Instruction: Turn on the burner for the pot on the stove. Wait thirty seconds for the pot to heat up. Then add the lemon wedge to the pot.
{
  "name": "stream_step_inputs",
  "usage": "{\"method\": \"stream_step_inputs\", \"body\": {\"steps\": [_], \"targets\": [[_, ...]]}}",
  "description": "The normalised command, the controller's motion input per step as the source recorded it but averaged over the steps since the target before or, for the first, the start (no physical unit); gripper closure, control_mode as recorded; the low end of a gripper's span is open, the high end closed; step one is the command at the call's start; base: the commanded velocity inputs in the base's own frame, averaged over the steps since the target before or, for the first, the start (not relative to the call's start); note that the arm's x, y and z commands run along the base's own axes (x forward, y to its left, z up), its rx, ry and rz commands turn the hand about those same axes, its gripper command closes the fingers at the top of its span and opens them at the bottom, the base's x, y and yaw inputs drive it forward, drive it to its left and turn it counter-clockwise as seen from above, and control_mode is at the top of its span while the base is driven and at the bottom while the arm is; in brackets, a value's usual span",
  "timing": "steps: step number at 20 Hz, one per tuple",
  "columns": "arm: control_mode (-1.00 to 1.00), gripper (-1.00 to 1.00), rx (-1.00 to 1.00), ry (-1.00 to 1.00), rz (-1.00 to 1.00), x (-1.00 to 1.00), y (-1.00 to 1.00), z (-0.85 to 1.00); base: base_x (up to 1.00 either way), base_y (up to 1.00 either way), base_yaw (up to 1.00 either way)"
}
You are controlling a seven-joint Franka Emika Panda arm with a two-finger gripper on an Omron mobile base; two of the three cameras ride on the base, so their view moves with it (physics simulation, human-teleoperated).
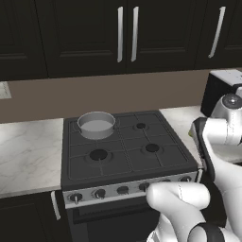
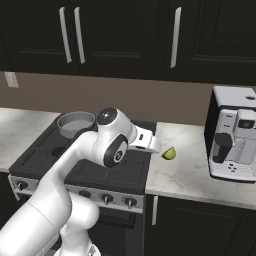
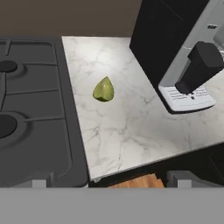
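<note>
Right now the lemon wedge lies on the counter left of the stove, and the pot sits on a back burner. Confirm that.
Not quite. The lemon wedge lies on the counter right of the stove, toward the coffee machine, as the right base view shows. The pot does sit on a back burner.

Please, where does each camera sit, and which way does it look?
Left base view: behind the arm, on its left, facing the stove and pot; white arm at lower right.
Right base view: behind, on its right, facing the same stove and pot, plus the lemon wedge; arm at lower left.
Hand view: on the hand, looking down at the wedge and counter.
</note>
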Motion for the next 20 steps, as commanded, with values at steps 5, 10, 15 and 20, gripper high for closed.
{"method": "stream_step_inputs", "body": {"steps": [5,10,15,20], "targets": [[-1.00,-1.00,0.00,0.00,0.00,0.00,0.00,0.00,0.00,0.00,0.00],[-1.00,-1.00,0.00,0.01,0.00,0.18,-0.01,0.00,0.00,0.00,0.00],[-1.00,-1.00,0.01,0.01,0.00,0.22,-0.05,0.00,0.00,0.00,0.00],[-1.00,-1.00,0.01,0.00,0.00,0.28,-0.08,-0.09,0.00,0.00,0.00]]}}
